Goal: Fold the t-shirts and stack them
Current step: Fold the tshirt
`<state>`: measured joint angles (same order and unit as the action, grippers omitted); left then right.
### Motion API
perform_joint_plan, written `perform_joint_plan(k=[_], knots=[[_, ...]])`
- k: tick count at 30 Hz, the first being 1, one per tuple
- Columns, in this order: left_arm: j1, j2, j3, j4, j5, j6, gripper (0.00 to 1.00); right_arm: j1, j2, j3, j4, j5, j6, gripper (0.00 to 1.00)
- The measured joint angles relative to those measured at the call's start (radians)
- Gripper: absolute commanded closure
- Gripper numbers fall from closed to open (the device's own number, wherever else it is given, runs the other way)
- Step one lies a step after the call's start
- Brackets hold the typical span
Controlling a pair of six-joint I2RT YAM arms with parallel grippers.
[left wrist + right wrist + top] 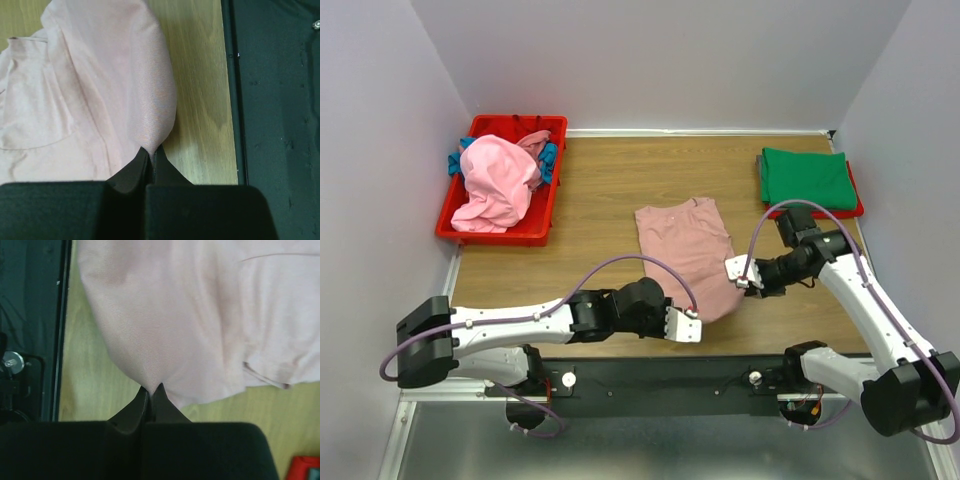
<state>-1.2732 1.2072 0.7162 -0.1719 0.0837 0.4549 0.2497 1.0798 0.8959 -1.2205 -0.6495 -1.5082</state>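
the pink shirt (680, 240) lies flat on the table (600, 190), collar away from the arms, its near end raised, with the left gripper (151, 154) and right gripper (151, 390) each clenched on a corner (cloth pinched tight), probably to fold it toward the collar.

In the red bin (534, 226), a blue shirt (549, 160) peeks out only at the edges of the bright pink shirt (500, 185) heaped over it. The green shirt (807, 177) covers most of a red thing (815, 213) beneath, too hidden to identify. Both wrist views crop the pale pink shirt (100, 90).
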Motion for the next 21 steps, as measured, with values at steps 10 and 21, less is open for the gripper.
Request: perform_joint_plan(k=[10,21], knots=[[0.037,-0.109,0.006,0.004,-0.077,0.100,1.00,0.000,0.111,0.231,0.056,-0.026,0.100,1.00],[0.360,-0.042,0.006,0.179,-0.018,0.262,1.00,0.000,0.391,0.413,0.224,-0.032,0.227,1.00]])
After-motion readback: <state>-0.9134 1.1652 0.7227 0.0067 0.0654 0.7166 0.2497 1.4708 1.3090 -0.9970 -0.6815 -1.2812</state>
